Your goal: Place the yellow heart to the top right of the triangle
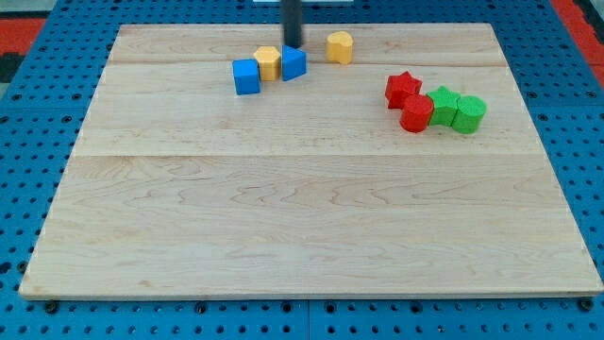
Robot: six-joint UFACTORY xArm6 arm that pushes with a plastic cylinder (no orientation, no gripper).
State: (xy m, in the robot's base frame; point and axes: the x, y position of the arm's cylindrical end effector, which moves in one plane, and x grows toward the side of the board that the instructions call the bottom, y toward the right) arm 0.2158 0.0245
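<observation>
Nearest the lens: red block (416, 113), well to the right of and below the blue triangle (293, 62), bunched with a red star (403, 88) and two green blocks (456, 109). Yellow heart (340, 46), judged so by its notched top, near the triangle's upper right, apart from it; probably light, rigid, easy-sliding, best pushed square on a flat side. My tip (293, 44) bare, grasping nothing, just above the triangle, contact unclear; other yellow block (269, 63) and blue cube (246, 76) at the triangle's left.
</observation>
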